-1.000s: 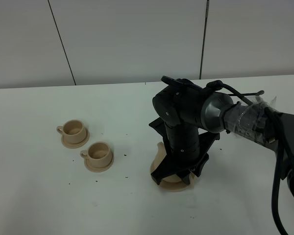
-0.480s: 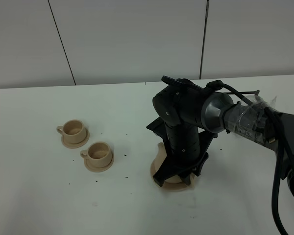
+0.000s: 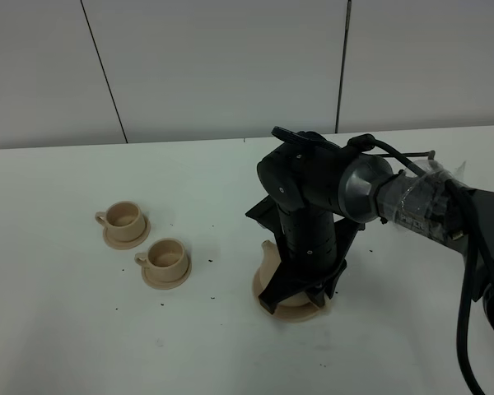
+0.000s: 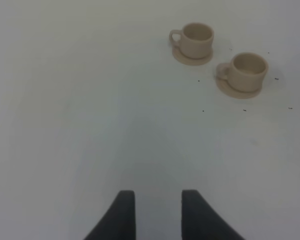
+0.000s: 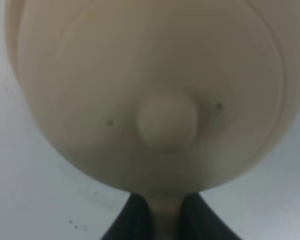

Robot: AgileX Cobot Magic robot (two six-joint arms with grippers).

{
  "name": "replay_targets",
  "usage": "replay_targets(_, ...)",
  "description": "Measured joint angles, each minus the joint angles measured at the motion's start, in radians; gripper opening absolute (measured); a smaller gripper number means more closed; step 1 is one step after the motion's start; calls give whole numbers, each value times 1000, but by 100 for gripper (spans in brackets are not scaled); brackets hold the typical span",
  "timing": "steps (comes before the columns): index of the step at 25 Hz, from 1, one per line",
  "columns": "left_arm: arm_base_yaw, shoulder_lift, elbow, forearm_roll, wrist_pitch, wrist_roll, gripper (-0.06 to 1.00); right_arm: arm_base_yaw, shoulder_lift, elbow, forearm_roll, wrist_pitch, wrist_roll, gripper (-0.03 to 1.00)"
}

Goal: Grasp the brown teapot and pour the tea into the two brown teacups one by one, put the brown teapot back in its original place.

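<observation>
A white table point(image 3: 66, 329) fills the lower part of the high view, its matte top dotted with a few tiny dark specks point(image 3: 207, 262). Behind it stands a pale grey panelled wall point(image 3: 222, 66), split by thin dark seams point(image 3: 104, 72). The light is soft and even.

Brown teapot point(image 5: 140, 65) filling view, lid knob point(image 5: 167, 121) centred, jaws pinching its handle point(image 5: 165, 222)

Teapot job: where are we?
Done: the right pincer is shut on the teapot handle, as the right wrist view shows. In hand: the grasp only; the teapot sits on its saucer, not yet lifted. Left: lift, pour into the far cup and the near cup, which both look empty, then set the teapot back on the saucer.
</observation>
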Motion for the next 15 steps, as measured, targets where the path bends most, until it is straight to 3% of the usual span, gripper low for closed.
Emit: replay_targets(15, 0, 0, 0, 0, 0, 0, 30, 0, -7, 0, 11, -2, -5, 9)
